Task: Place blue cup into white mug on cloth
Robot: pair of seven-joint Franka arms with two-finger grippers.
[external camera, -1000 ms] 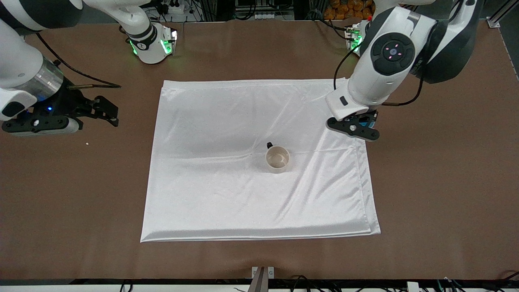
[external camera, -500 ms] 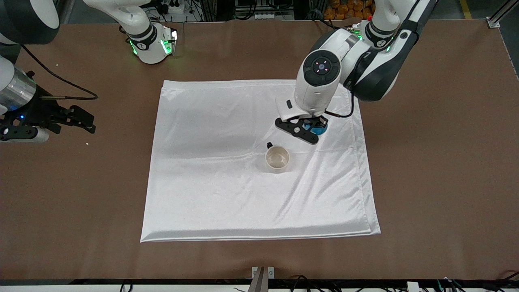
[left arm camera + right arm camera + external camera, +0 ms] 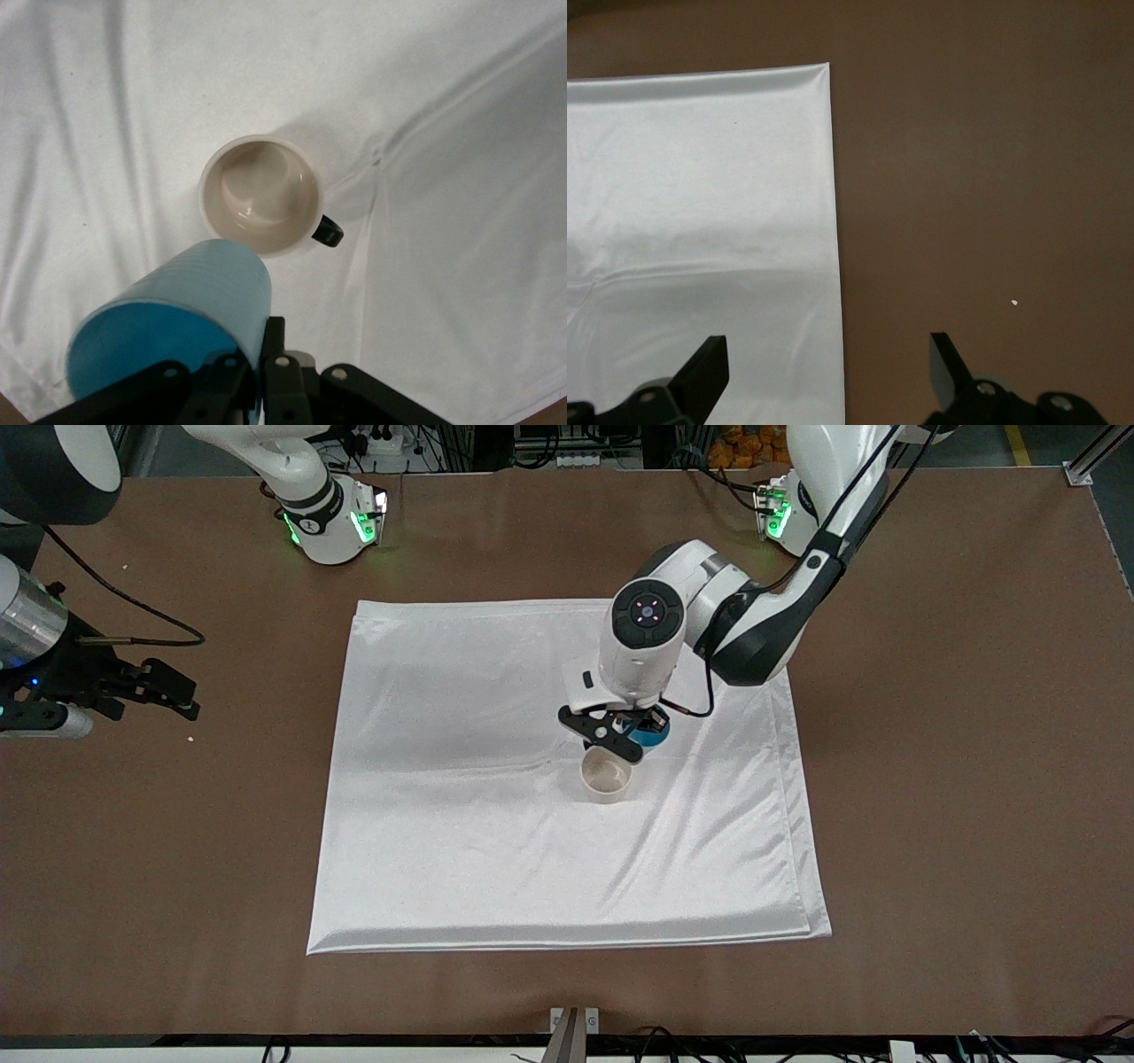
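Observation:
My left gripper [image 3: 636,741] is shut on the wall of the light-blue cup [image 3: 654,734] and holds it tilted in the air, just beside and above the white mug [image 3: 607,773]. The mug stands upright and empty near the middle of the white cloth [image 3: 461,824]. In the left wrist view the blue cup [image 3: 177,323] hangs close to the mug's rim [image 3: 260,195], with the mug's black handle [image 3: 328,232] beside it; my left gripper [image 3: 259,372] pinches the cup's wall. My right gripper [image 3: 182,693] is open and empty, waiting over bare table at the right arm's end.
The brown table [image 3: 957,797] surrounds the cloth. In the right wrist view my open right gripper [image 3: 828,363] hangs over the cloth's edge [image 3: 824,221] and the bare table [image 3: 983,159]. A tiny white speck [image 3: 190,738] lies on the table.
My left gripper has carried the blue cup from the cloth's edge at the left arm's end to just beside the mug. My right arm has drawn back toward its end of the table.

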